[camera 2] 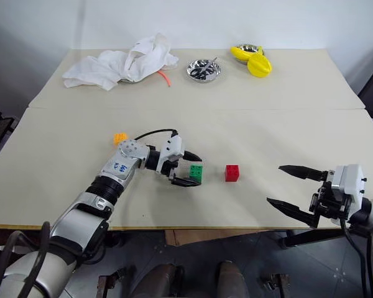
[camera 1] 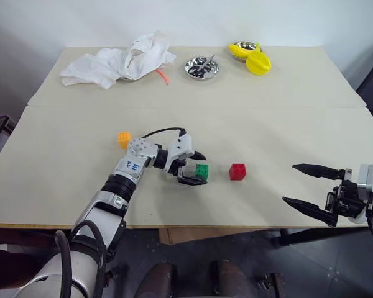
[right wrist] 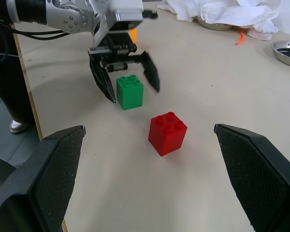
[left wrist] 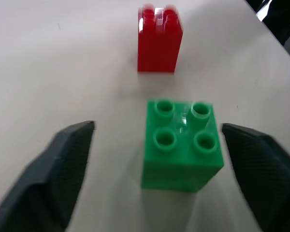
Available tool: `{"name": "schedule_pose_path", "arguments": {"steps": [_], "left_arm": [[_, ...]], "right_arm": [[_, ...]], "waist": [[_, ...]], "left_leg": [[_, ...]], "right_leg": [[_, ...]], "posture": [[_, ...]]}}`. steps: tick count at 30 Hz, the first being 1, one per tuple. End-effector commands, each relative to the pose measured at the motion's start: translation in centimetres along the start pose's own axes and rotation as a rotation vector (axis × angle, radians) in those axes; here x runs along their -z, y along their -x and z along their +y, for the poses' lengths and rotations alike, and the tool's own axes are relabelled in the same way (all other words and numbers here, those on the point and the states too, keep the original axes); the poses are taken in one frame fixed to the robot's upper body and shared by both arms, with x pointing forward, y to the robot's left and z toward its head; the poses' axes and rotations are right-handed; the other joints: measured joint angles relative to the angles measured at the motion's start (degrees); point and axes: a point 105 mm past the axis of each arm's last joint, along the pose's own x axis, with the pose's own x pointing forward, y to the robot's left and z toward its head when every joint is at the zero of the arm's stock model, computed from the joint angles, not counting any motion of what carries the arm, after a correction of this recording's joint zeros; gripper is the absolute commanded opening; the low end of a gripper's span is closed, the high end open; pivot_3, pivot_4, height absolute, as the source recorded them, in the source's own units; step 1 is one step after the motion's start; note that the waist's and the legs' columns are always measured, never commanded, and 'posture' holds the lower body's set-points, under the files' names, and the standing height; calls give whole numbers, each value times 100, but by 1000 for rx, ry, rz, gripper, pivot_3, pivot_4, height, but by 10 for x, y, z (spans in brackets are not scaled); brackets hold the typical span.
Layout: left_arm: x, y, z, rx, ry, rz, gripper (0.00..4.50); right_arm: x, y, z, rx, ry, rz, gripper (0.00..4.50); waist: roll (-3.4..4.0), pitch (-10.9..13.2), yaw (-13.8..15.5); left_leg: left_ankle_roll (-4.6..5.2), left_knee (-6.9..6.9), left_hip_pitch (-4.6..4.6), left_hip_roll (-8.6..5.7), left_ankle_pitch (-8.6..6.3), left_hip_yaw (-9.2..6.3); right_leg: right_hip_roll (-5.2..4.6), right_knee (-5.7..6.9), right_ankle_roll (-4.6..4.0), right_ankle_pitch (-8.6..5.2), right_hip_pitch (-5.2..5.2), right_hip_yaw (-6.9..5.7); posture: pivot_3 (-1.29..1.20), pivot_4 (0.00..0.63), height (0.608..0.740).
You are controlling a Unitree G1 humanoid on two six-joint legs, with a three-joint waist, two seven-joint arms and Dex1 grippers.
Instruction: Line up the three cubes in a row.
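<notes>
The green cube (camera 1: pixel 202 171) stands on the table with my left gripper (camera 1: pixel 195 168) open around it, a finger on each side and neither touching, as the left wrist view shows (left wrist: pixel 181 145). The red cube (camera 1: pixel 237 171) sits a short way to its right, also upright (right wrist: pixel 167 132). The orange cube (camera 1: pixel 124 138) lies to the left, behind my left wrist. My right gripper (camera 1: pixel 308 185) hangs open over the table's front right edge, well clear of the cubes, with nothing between its fingers.
A crumpled white cloth (camera 1: pixel 121 60) lies at the back left, with an orange strip beside it. A metal dish (camera 1: pixel 202 67) stands at the back middle, and a yellow round object (camera 1: pixel 257 62) with a second dish at the back right.
</notes>
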Motion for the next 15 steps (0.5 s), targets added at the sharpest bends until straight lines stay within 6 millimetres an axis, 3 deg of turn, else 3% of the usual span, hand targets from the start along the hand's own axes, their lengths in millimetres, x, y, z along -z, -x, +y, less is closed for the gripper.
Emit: {"name": "schedule_pose_path", "arguments": {"steps": [1, 4, 7, 11, 15], "left_arm": [[-36, 42, 0, -4, -149, -114, 4452], [-52, 88, -10, -20, -198, -198, 4452], [-54, 138, -13, -178, -156, -216, 4452], [-39, 188, -23, -450, -70, -216, 4452], [-5, 238, -56, -803, 28, -180, 4452]], "right_arm": [[-5, -4, 1, -16, 30, -31, 4500], [-2, -7, 0, -31, 23, -35, 4500], [1, -14, -3, -51, 18, -50, 4500], [3, -22, -7, -76, 12, -73, 4500], [1, -34, -16, -82, 6, -108, 4500]], "waist": [[0, 0, -27], [3, -2, -88], [4, -2, -138], [6, -3, -146], [5, -3, -160]], "left_leg": [[0, -1, 0, 2, 0, 0], [-3, -8, 3, 8, 1, 1], [-3, -6, 4, 9, 1, -3], [-2, -4, 4, 5, 0, -10], [-1, -12, 4, 6, -1, -16]], "right_leg": [[0, 0, 0, 0, -1, 1], [1, 4, -1, 0, -6, 4], [-3, 4, -1, -1, -4, 6], [-9, 2, -1, -1, 1, 25], [-11, 0, -2, -1, 2, 43]], "posture": [[0, 150, 740], [0, 150, 740], [0, 150, 740], [0, 150, 740], [0, 150, 740]]}}
